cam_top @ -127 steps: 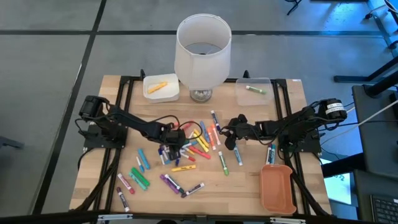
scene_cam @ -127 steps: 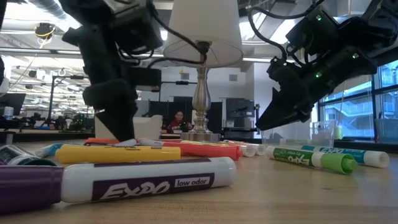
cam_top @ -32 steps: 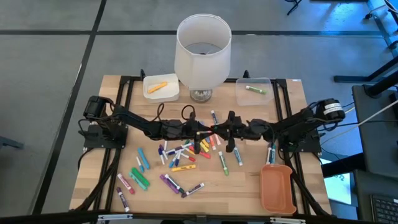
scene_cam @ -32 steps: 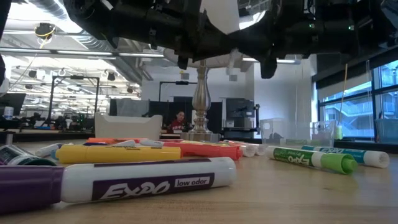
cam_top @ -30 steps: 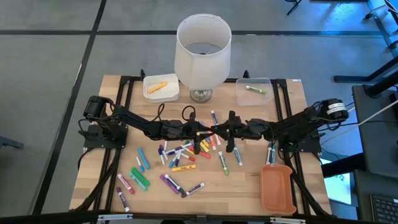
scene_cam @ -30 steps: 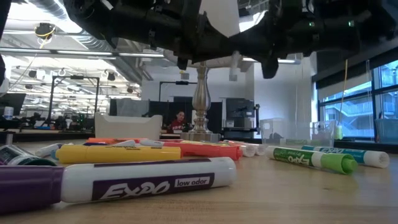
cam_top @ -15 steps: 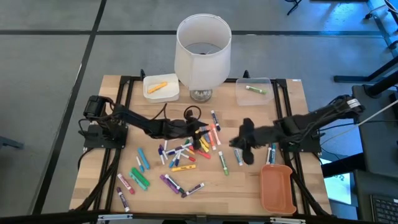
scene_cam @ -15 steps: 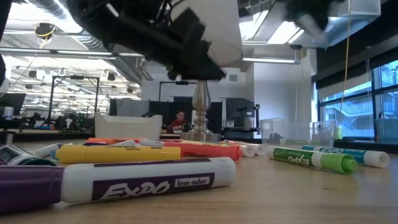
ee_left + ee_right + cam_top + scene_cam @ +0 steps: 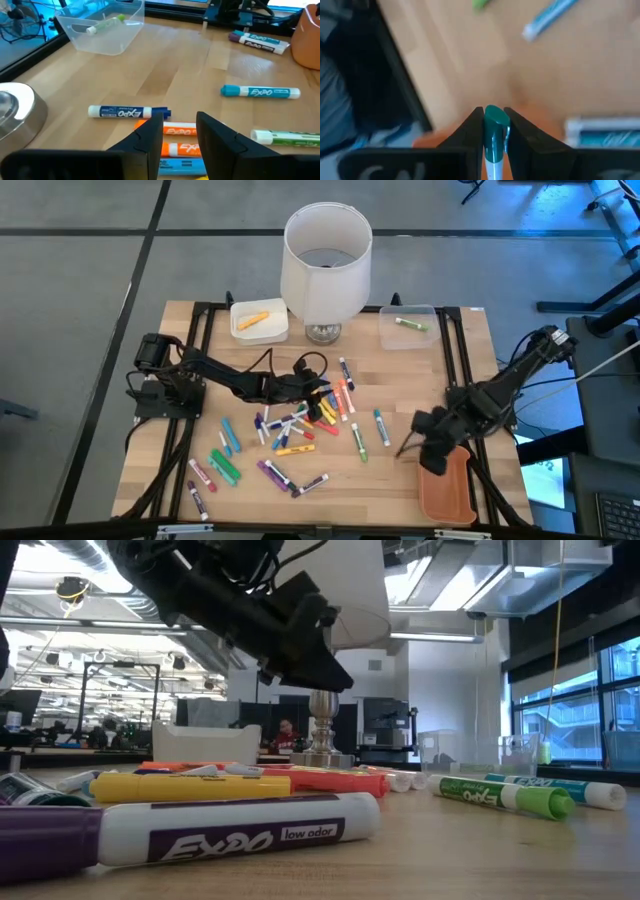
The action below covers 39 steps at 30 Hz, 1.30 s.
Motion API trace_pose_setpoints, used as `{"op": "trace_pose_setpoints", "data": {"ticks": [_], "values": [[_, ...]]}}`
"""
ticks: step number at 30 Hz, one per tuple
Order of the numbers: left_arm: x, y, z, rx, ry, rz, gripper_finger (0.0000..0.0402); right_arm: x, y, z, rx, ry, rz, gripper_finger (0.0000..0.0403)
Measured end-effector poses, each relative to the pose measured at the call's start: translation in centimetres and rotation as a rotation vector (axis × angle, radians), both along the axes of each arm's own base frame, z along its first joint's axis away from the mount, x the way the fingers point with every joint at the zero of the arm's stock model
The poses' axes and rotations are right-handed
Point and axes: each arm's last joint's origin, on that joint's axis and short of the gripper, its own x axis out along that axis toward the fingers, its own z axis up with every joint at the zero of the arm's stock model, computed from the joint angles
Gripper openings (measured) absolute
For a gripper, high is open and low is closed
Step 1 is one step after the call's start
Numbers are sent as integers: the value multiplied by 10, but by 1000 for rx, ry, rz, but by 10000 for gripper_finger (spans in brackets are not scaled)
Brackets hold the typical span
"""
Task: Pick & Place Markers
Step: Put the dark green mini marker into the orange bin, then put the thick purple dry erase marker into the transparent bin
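A: What is the right claw (image 9: 494, 131) doing?

B: It is pinching a teal-capped white marker (image 9: 493, 135) between nearly closed fingers, hanging just over the far edge of the orange plastic bin (image 9: 445, 486) at the right front of the light wooden tabletop (image 9: 400, 480).

A: And the left claw (image 9: 179, 131)?

B: It is hovering with its fingers parted and nothing between them, above the pile of short capped markers (image 9: 300, 425) in orange, yellow, blue, red and purple at mid-tabletop. Directly under it are lying two orange markers (image 9: 181, 131) and, just beyond, a dark blue one (image 9: 127, 112).

A: Where are the rest lying?

B: Green and purple ones are lying scattered toward the front left, a teal one (image 9: 383, 427) and a green one (image 9: 357, 442) are lying apart to the right of the pile. One orange marker is sitting in the white tray (image 9: 258, 330) and one green marker in the clear plastic box (image 9: 408, 337), either side of the white-shaded lamp (image 9: 325, 265).
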Motion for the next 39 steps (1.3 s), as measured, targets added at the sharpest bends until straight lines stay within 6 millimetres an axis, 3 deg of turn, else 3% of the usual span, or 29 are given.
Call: {"op": "trace_pose_setpoints", "data": {"ticks": [8,13,20,24,27,30,33,36,39], "values": [[0,2,0,5,2,4,112,-19,18,-24,-8,169,11,58],[0,2,0,7,3,3,112,-20,22,-38,-9,242,-9,95],[0,7,0,42,10,47,112,-17,25,-41,-1,236,-7,131],[0,8,-1,52,26,9,110,-14,26,-37,-23,155,89,133],[0,7,-1,64,36,-33,105,-1,26,-25,-154,-101,162,134],[0,11,-1,55,33,-13,98,12,19,-20,-330,-290,150,134],[0,10,-1,45,30,-15,92,22,0,-19,-495,-331,7,135],[0,8,-2,43,38,-23,91,28,-27,-22,-554,-242,-226,135],[-1,7,-3,66,55,-36,93,24,-49,-28,-491,-11,-353,135]]}}
